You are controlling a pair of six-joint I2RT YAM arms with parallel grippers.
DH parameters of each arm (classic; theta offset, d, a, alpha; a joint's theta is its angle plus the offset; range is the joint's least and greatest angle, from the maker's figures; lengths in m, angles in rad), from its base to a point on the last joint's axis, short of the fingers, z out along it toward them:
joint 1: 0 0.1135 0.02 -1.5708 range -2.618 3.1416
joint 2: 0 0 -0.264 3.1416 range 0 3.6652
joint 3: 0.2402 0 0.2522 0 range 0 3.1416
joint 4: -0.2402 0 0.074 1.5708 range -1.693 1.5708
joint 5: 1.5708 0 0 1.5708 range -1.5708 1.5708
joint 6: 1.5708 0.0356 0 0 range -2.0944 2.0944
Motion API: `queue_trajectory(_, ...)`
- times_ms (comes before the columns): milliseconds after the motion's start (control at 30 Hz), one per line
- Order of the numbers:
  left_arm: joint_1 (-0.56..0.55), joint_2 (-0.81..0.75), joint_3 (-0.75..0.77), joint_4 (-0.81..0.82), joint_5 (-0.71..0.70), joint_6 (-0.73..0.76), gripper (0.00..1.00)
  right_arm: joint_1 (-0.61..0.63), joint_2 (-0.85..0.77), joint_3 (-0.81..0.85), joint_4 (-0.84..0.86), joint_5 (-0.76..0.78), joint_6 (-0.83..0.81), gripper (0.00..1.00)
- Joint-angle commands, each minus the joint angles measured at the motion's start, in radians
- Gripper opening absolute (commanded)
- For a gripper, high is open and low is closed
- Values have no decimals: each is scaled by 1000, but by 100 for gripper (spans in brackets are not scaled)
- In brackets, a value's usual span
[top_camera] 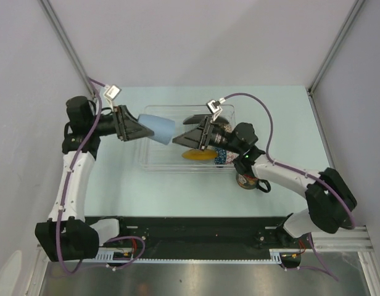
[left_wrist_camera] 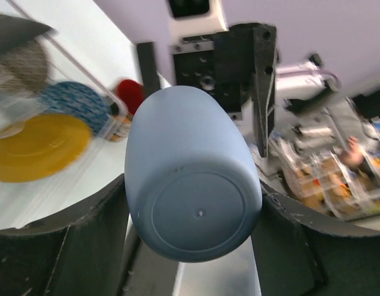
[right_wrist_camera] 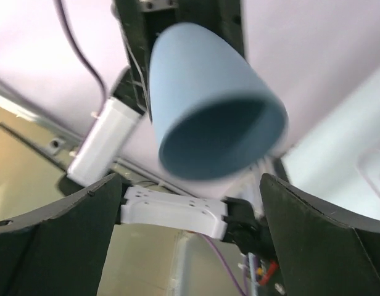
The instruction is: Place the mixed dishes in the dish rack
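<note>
My left gripper (top_camera: 141, 129) is shut on the small light-blue cup (top_camera: 159, 129) and holds it on its side above the left part of the clear dish rack (top_camera: 154, 161). In the left wrist view the cup's base (left_wrist_camera: 199, 216) sits between my fingers (left_wrist_camera: 91, 246). My right gripper (top_camera: 177, 139) is open and empty, right at the cup's mouth. In the right wrist view that open mouth (right_wrist_camera: 224, 139) faces me just above the fingers (right_wrist_camera: 60, 234). The yellow saucer (top_camera: 198, 155) and blue patterned bowl (top_camera: 222, 158) lie in the rack. The beige bowl (left_wrist_camera: 23, 65) shows in the left wrist view.
The red-inside dark mug (top_camera: 247, 180) stands on the table outside the rack's right front corner, under my right forearm; it also shows in the left wrist view (left_wrist_camera: 129, 94). A dark dish (top_camera: 196, 118) sits at the rack's back. Grey walls close in on both sides.
</note>
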Motion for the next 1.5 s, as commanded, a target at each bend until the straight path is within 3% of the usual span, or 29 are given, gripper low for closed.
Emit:
queue_trajectory(0,103,26,104,-251,-30,304,0,-64,-178,20,-407,-23,-234,100)
queue_trajectory(67,115,62,168,-460,-125,518,0,-88,-224,20,-551,-8,-281,100)
queue_trajectory(133,112,79,189,-537,-179,591,0,-122,-287,21,-651,0,-333,100)
queue_trajectory(333,9,134,170,-529,-665,744,0,-191,-453,20,-808,67,-413,100)
queue_trajectory(367,-15,145,170,-522,-821,752,0,-191,-473,20,-821,82,-423,100)
queue_trajectory(467,-113,189,161,-471,-1048,801,0,-191,-530,20,-890,144,-448,100)
queue_trajectory(533,-162,230,167,-434,-1107,820,1,-190,-556,18,-918,171,-465,100)
queue_trajectory(800,-255,459,304,-437,-1222,852,0,-190,-614,12,-1038,233,-494,100)
queue_trajectory(1167,-281,605,357,-350,-1261,853,0,-193,-633,-28,-1050,241,-499,100)
queue_trajectory(1467,-298,636,334,-252,-1223,835,0,-197,-625,-46,-1045,234,-491,100)
